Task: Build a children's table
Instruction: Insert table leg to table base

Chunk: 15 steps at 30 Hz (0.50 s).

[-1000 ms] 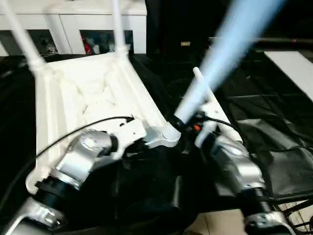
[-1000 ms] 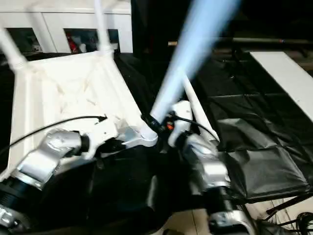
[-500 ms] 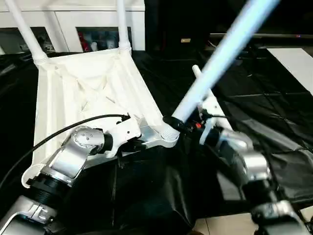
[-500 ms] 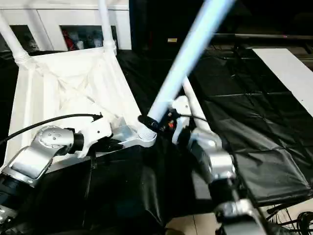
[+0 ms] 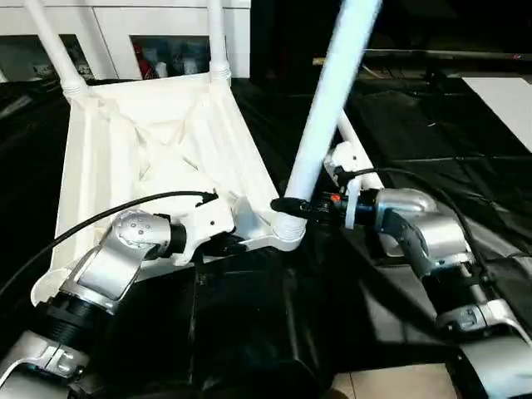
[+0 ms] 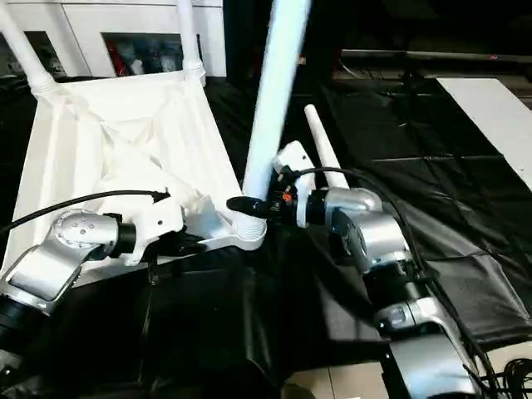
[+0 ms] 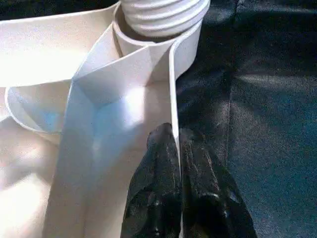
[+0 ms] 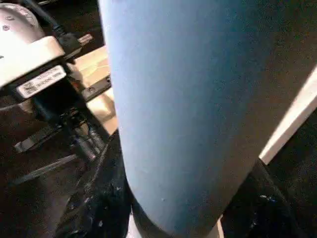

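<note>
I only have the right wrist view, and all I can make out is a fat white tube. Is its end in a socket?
Observer: Yes. The third leg has its threaded end in the near right corner socket of the tabletop, with the right gripper closed at its base.
Operator: What is the left arm doing?
Observer: The left gripper pinches the tabletop's thin rim wall beside that socket.
Operator: And the other legs?
Observer: Two legs stand in the far corners; the fourth leg lies on the black cloth.

White sticker [image 8: 41,81] on wrist housing: print unreadable.
</note>
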### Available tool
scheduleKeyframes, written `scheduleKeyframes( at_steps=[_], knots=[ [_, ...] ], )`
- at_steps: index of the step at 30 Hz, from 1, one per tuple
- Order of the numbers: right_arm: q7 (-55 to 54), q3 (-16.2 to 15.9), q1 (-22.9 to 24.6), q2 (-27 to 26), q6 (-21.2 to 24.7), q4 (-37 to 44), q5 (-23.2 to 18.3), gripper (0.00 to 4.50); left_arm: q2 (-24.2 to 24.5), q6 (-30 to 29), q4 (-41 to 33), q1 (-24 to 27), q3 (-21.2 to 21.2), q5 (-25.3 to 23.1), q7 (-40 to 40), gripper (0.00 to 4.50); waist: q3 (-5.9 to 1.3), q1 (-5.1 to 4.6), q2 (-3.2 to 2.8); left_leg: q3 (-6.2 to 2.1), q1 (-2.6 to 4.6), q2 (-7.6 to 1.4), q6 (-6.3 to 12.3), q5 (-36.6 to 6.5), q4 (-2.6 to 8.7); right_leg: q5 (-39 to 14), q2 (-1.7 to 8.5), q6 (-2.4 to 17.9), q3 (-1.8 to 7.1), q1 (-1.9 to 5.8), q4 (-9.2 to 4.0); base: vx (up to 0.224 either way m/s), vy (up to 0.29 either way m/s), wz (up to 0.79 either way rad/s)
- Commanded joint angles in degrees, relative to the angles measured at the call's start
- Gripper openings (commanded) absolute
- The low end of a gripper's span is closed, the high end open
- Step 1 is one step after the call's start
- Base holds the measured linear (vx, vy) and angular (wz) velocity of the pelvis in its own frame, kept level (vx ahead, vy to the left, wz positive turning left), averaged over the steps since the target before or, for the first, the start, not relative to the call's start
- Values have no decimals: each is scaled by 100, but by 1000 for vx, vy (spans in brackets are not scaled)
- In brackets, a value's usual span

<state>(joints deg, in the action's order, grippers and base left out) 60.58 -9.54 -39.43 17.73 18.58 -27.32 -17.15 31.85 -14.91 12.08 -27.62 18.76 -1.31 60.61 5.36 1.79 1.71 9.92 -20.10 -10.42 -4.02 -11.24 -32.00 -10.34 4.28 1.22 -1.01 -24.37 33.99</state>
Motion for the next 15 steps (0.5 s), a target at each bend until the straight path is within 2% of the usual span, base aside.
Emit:
scheduleKeyframes(
  at_steps=[1, 4, 8, 15],
  knots=[
    [119, -103, -95, 99, 56, -105, 138, 184, 117, -66, 188, 111, 197, -155, 119, 0, -314, -10, 4, 28, -3, -201, 445, -635, 311, -748, 266, 1427, 180, 335, -313, 0, 0, 0],
    [218, -225, -156, 130, 40, -122, 254, 184, 121, -52, 212, 99, 195, -160, 138, 0, -325, -12, 2, 24, -2, -198, 370, -603, 302, -710, 257, 1381, 179, 333, -294, 0, 0, 0],
    [233, -287, -304, 85, -43, -381, 380, 184, 138, -25, 238, 91, 204, -163, 184, 0, -350, -10, -7, 32, -6, -179, 465, -336, 271, -165, 245, 1502, 174, 350, -237, 0, 0, 0],
    [194, -356, -569, -73, -265, -1037, 586, 184, 143, -27, 271, 69, 221, -173, 211, 0, -360, -12, -15, 36, -4, -181, 521, -283, 254, -48, 248, 1637, 167, 355, -212, 0, 0, 0]
  ],
)
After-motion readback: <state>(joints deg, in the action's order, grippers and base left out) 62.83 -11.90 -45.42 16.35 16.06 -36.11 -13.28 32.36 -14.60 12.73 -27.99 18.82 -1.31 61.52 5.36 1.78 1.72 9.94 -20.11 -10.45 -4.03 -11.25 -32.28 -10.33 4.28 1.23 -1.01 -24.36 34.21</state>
